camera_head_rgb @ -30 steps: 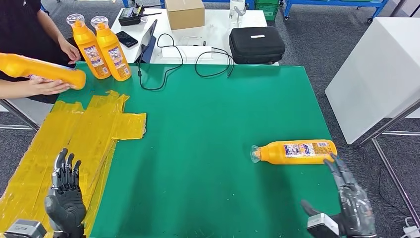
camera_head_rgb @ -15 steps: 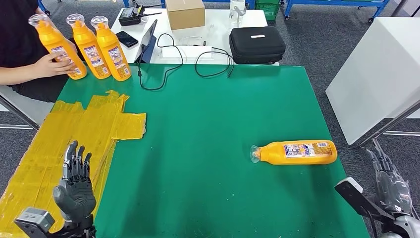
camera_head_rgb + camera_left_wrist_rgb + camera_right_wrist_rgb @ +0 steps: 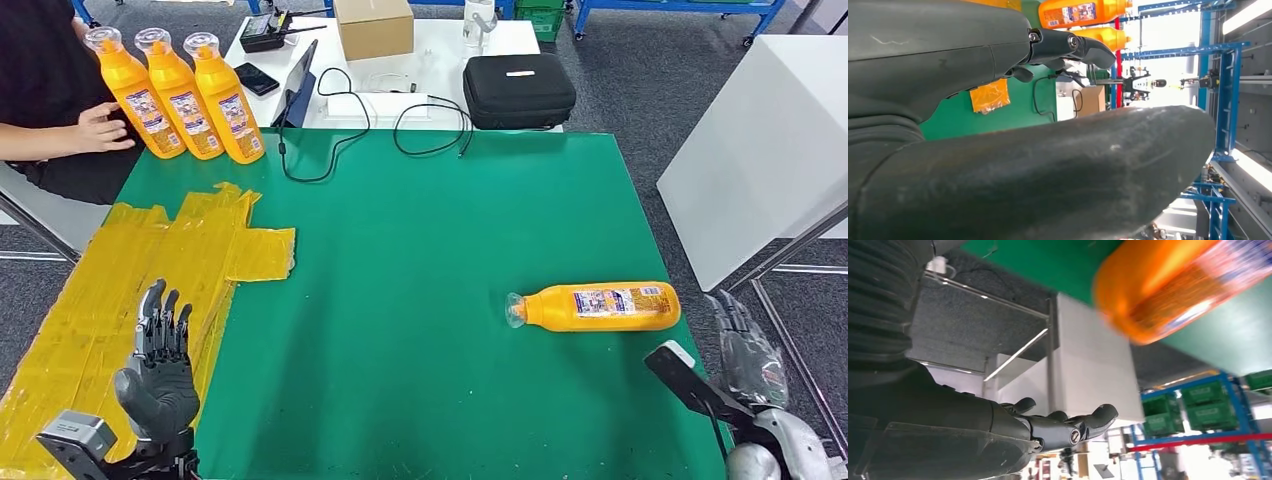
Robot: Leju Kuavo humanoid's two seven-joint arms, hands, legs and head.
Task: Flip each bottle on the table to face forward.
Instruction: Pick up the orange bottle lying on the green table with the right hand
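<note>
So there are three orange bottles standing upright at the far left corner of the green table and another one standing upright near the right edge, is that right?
Not quite. The head view shows the bottle near the right edge lying on its side, cap pointing left, not upright. The three orange bottles at the far left corner of the green table do stand upright.

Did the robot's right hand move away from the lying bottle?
Yes. The right robot hand has swung outward past the green table's right edge, away from the lying orange bottle it hovered beside a second ago.

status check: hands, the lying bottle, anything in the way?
Left hand open over yellow tape; right hand open, off the table edge. Bottle lies on its side, untouched. Path clear; person's hand at the three upright bottles.
</note>
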